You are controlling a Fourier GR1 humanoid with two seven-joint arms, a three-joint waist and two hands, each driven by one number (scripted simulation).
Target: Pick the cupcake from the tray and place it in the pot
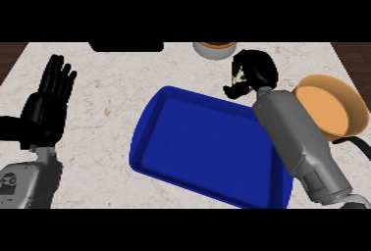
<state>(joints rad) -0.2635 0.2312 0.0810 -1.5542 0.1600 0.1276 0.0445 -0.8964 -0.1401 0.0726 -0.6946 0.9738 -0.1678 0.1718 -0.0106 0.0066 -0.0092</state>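
The right hand (pixel 253 73) is curled closed around a small pale thing, most likely the cupcake (pixel 238 76), though the fingers hide most of it. The blue tray (pixel 156 147), below and left of this hand, carries nothing. I judge the carrying step is in progress. Next, the hand must move right, over the orange pot (pixel 333 110), then release. The left hand (pixel 51 98) rests open, far to the left.

The tray (pixel 210 152) lies left of the pot (pixel 334 110).
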